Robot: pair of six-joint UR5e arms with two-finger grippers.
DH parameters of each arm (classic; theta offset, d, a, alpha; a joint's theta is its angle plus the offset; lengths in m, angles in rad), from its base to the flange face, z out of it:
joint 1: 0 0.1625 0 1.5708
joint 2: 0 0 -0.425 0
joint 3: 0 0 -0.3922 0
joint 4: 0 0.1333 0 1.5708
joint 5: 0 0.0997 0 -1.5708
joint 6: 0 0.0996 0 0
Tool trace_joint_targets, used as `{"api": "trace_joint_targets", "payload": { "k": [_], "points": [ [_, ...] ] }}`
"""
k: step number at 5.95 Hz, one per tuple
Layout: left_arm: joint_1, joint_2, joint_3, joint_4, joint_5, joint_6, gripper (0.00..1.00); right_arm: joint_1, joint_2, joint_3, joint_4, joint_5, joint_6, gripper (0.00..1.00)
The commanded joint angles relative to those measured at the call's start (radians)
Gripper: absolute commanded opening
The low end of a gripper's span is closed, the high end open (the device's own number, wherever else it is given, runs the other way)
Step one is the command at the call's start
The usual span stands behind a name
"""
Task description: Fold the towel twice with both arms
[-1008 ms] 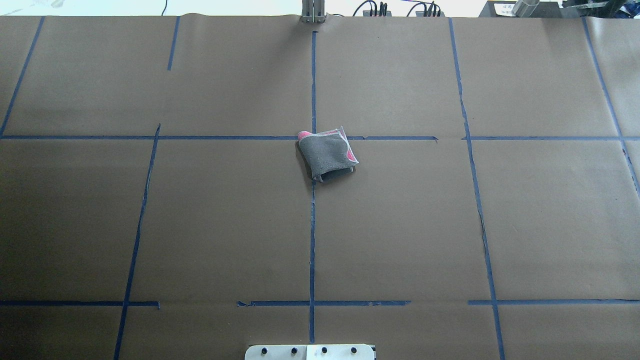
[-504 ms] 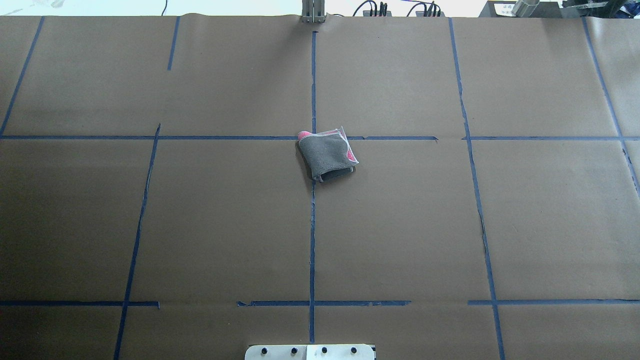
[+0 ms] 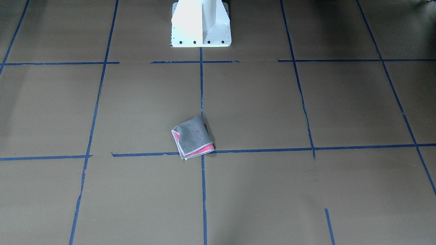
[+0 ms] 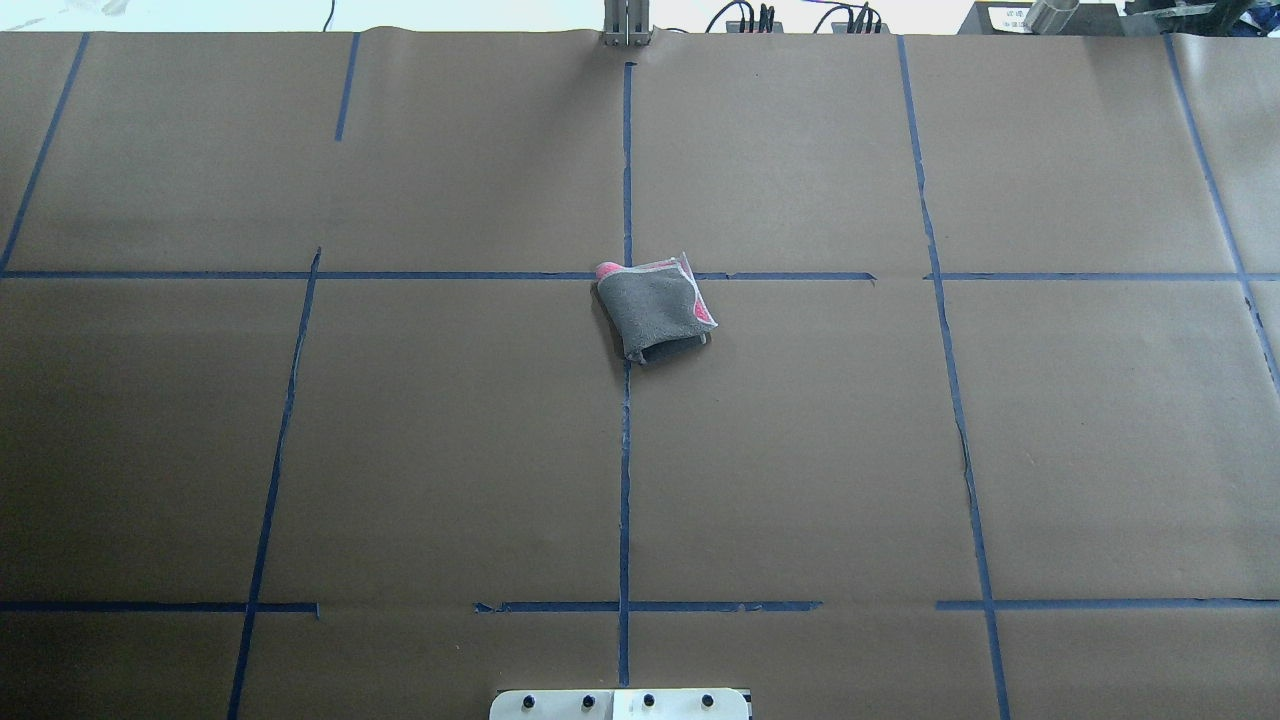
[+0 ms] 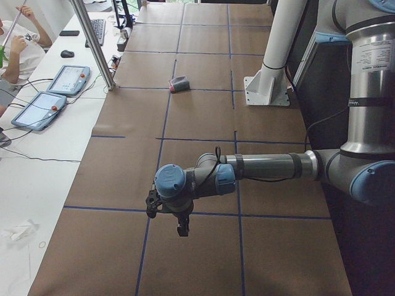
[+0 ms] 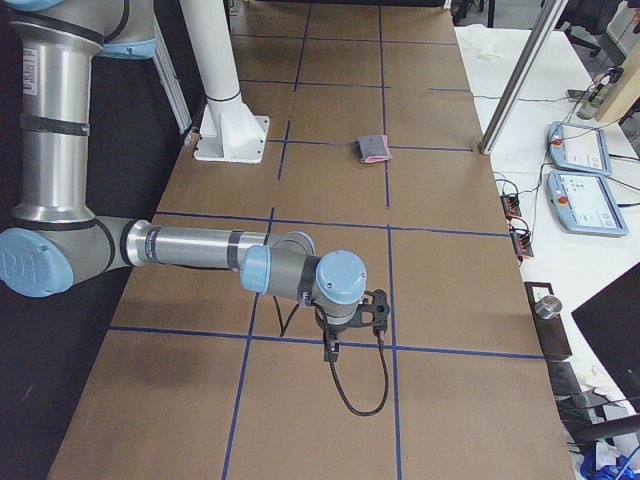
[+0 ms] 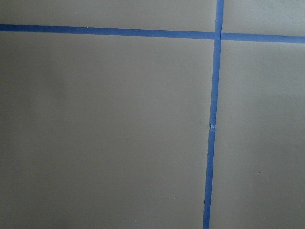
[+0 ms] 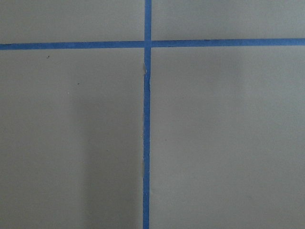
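The towel (image 4: 655,310) lies folded into a small square near the table's middle, dark grey face up with pink-red showing at its edges. It also shows in the front-facing view (image 3: 193,137), the left view (image 5: 179,84) and the right view (image 6: 373,148). The left gripper (image 5: 179,225) hangs over the table's left end, far from the towel. The right gripper (image 6: 335,345) hangs over the right end, also far from it. Both show only in the side views, so I cannot tell whether they are open or shut. The wrist views show only brown paper and blue tape.
The white pedestal base (image 3: 201,23) stands at the robot's side of the table. Blue tape lines (image 4: 625,450) grid the brown paper. A metal post (image 5: 92,46) and tablets (image 5: 68,80) stand on the operators' side, where a person (image 5: 18,43) sits.
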Motion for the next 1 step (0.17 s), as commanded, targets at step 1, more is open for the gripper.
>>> {"api": "trace_joint_targets", "payload": {
  "k": [1],
  "points": [
    [0.000,-0.001,0.000,0.000,0.000,-0.001,1.00,0.000,0.000,0.000,0.000,0.000,0.000,1.00]
  ]
}}
